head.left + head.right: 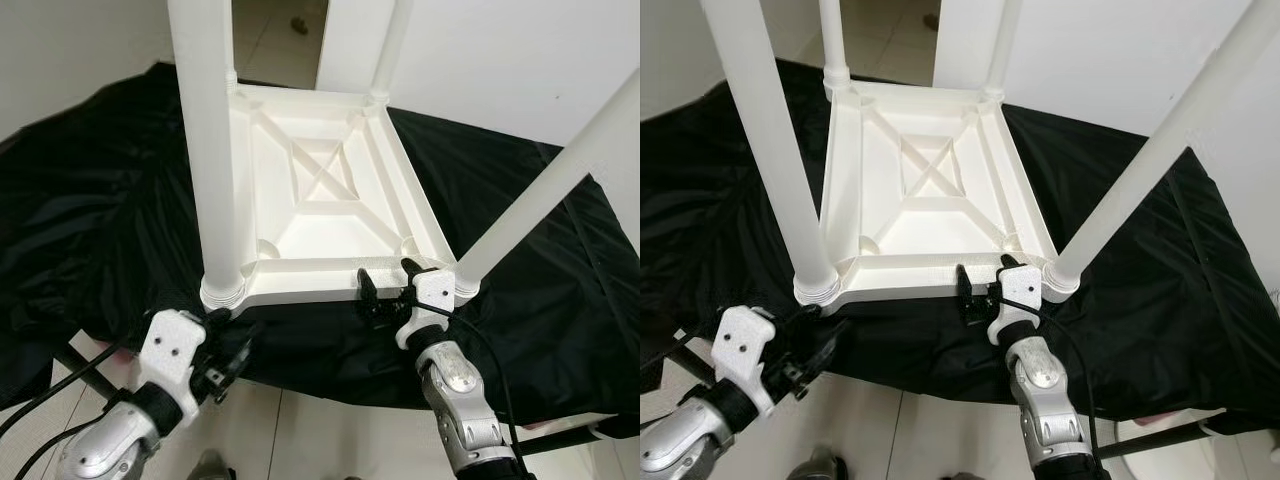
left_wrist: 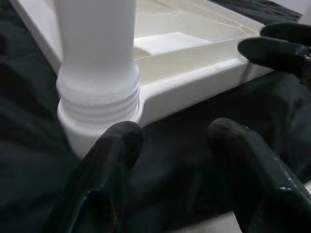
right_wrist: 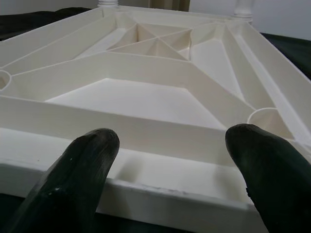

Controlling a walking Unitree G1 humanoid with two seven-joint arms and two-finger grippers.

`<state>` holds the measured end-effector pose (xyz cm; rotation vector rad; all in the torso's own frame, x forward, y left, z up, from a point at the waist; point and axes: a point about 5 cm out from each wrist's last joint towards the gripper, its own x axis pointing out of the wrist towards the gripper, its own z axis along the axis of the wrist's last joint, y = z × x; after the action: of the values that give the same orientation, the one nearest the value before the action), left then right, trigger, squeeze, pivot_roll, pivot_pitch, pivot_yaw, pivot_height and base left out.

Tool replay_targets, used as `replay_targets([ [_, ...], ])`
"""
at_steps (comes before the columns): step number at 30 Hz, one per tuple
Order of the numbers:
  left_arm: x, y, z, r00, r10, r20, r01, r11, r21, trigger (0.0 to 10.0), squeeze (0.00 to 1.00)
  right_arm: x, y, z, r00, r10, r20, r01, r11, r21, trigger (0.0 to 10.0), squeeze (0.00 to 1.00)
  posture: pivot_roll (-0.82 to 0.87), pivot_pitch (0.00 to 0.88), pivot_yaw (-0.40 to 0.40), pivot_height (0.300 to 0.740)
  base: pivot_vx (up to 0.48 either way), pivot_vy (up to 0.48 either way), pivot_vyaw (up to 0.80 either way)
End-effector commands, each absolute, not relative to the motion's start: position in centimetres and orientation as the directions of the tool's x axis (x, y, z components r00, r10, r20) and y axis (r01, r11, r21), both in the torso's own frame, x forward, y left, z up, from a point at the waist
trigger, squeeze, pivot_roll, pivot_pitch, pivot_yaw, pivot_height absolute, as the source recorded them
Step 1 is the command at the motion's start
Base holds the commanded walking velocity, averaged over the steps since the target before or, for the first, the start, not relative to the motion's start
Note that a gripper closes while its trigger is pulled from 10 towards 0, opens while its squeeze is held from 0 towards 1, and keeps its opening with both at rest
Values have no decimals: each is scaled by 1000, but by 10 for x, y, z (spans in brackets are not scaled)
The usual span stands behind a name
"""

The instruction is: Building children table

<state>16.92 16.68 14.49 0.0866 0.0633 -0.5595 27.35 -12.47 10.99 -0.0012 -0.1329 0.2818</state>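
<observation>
Children table (image 1: 320, 190) lies inverted on black cloth (image 1: 90, 220), four legs up; near-left leg (image 1: 215, 150) seated in its threaded corner socket; right tool (image 1: 385, 290) spread, fingers reaching over the near rim; left tool (image 1: 215, 345) released, just beside that socket, gripping nothing. Risk, judged: lifting or flipping by the rim alone could slide it on the cloth, or a half-threaded leg could drop out.

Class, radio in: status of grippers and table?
Left gripper open by near-left leg. Right gripper open at table rim. Table upside down on black cloth.
</observation>
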Motion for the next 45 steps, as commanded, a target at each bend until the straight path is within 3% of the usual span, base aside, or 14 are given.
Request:
replay_targets([
  [1, 166, 167, 147, 819, -567, -85, 572, 818, 57, 10000, 0, 273, -127, 105, 954, 279, 105, -279, 960, -18, 10000, 0, 235, 107, -136, 740, 0, 0, 0],
  [10, 180, 225, 151, 905, -406, -128, 424, 887, 185, 10000, 0, 274, -128, 100, 955, 283, 90, -281, 959, -34, 10000, 0, 223, 102, -142, 740, 0, 0, 0],
  [22, 231, 246, 165, 957, -288, -30, 284, 911, 300, 10000, 0, 267, -139, 93, 969, 238, 59, -236, 971, -40, 10000, 0, 174, 84, -128, 740, 0, 0, 0],
  [25, 262, 235, 177, 951, -305, 50, 274, 909, 315, 10000, 0, 258, -148, 84, 979, 205, 19, -204, 978, -52, 10000, 0, 161, 82, -120, 740, 0, 0, 0],
  [33, 295, 203, 196, 906, -398, 145, 339, 885, 318, 10000, 0, 251, -156, 76, 989, 148, -26, -150, 987, -59, 10000, 0, 135, 82, -112, 740, 0, 0, 0],
  [41, 307, 179, 204, 869, -457, 189, 392, 870, 300, 10000, 0, 250, -160, 74, 994, 101, -43, -103, 993, -56, 10000, 0, 127, 79, -108, 740, 0, 0, 0],
  [45, 310, 156, 205, 828, -520, 209, 456, 842, 289, 10000, 0, 249, -168, 72, 995, 62, -82, -61, 998, 8, 10000, 0, 124, 75, -109, 740, 0, 0, 0],
])
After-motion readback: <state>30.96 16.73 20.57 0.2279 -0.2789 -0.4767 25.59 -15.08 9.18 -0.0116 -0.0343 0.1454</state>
